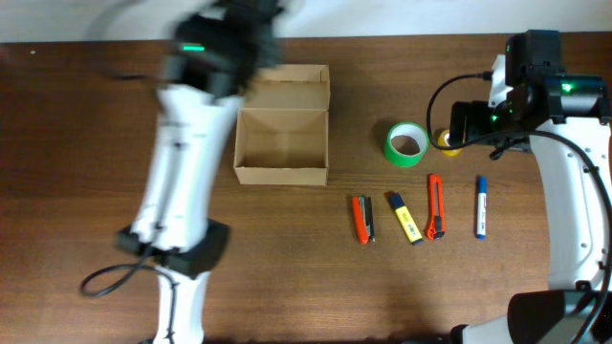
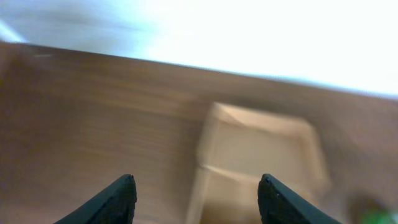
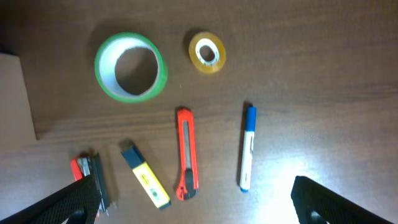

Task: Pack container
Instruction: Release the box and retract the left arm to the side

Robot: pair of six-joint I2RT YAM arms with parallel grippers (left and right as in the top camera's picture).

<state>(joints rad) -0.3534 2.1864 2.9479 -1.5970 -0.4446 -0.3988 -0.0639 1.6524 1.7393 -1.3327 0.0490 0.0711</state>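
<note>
A dark brown wooden counter (image 1: 76,143) carries everything. The small tan cardboard box (image 1: 282,175) sits left of centre, its flap lid folded back on the far side and its inside bare. To its right, well apart from it, lie a green tape roll (image 1: 392,145), a small yellow tape roll (image 3: 195,53), an orange-and-black stapler-like tool (image 1: 362,219), a yellow-and-blue highlighter (image 1: 404,218), an orange box cutter (image 1: 436,206) and a blue-and-white marker (image 1: 481,208). Packing looks not yet begun: every item is left to load, then the lid to close. The left end effector (image 2: 198,199) hangs near the box, fingers spread, holding nothing. The right end effector (image 3: 196,186) hovers over the loose items, likewise wide apart and empty.
</note>
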